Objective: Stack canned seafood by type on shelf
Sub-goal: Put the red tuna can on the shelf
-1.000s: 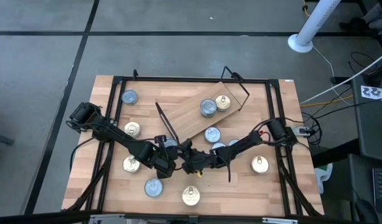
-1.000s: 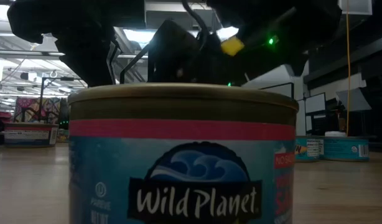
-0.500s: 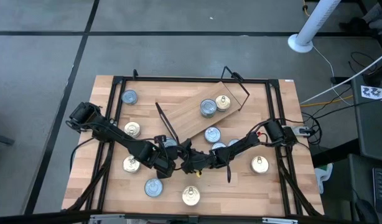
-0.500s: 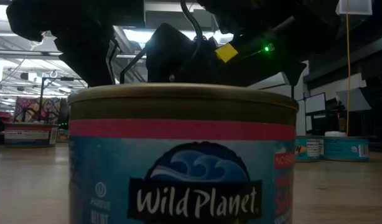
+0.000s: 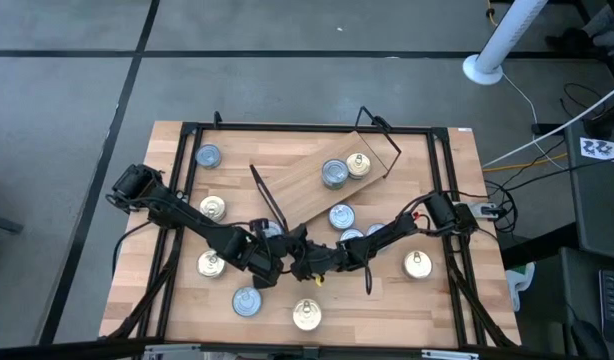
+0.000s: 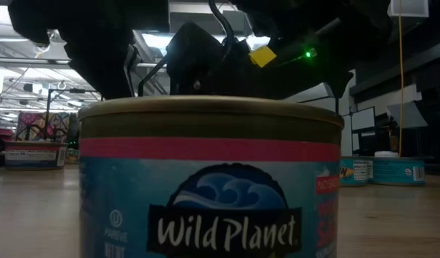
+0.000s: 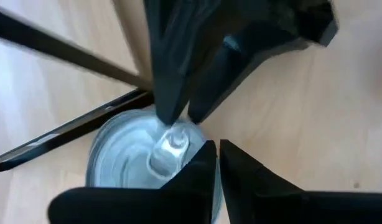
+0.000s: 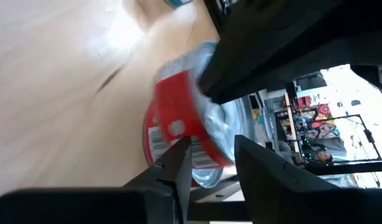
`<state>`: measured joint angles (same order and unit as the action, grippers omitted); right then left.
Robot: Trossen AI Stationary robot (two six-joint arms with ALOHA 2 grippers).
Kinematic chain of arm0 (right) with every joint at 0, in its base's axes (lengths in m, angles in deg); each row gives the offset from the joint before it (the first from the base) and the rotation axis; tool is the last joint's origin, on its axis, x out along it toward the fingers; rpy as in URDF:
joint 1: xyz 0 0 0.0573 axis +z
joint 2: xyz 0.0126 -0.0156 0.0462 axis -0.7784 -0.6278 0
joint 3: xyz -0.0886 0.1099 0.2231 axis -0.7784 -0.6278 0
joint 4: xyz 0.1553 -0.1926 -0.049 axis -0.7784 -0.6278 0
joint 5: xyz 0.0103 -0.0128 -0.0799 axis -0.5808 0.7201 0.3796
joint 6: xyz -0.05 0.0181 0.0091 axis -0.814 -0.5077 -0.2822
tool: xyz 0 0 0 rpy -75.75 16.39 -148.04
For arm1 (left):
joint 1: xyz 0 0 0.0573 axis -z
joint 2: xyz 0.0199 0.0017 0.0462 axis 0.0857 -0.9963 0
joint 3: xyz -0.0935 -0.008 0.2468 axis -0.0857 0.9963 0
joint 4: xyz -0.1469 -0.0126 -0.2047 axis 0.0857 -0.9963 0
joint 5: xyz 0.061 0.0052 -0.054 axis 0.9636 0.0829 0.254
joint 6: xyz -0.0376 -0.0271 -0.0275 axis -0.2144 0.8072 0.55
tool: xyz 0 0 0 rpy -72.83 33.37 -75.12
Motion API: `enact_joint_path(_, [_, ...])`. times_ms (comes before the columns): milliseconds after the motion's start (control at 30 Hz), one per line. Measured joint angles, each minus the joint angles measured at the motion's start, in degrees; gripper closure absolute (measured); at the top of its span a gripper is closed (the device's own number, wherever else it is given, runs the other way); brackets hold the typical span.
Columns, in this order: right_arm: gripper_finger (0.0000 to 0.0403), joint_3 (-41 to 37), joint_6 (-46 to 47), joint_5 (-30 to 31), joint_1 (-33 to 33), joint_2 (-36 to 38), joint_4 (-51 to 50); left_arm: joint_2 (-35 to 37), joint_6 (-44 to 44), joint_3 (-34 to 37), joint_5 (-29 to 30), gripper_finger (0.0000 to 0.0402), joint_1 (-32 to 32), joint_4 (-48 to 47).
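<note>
My left gripper [image 5: 278,258] and right gripper [image 5: 299,260] crowd one tin [image 7: 150,163] near the shelf [image 5: 322,180]; grip indiscernible, collision could tip it.

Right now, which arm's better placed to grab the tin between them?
Right, probably. The right gripper has its jaws open, facing the side of the red-labelled tin. The left gripper sits over the lid with jaws nearly shut.
</note>
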<state>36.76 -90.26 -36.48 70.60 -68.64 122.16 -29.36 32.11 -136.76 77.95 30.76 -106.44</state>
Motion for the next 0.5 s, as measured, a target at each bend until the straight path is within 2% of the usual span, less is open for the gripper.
enact_joint_path(267, [0.0326, 0.0, 0.0, -0.9, 0.0, 0.0, -0.4, 0.0, 0.0, 0.0, -1.6, 0.0329, 0.0, -0.4])
enact_joint_path(500, [0.0336, 0.0, 0.0, -0.6, 0.0, 0.0, -0.4, 0.0, -0.7, 0.0, -1.7, 0.0289, 0.0, -0.6])
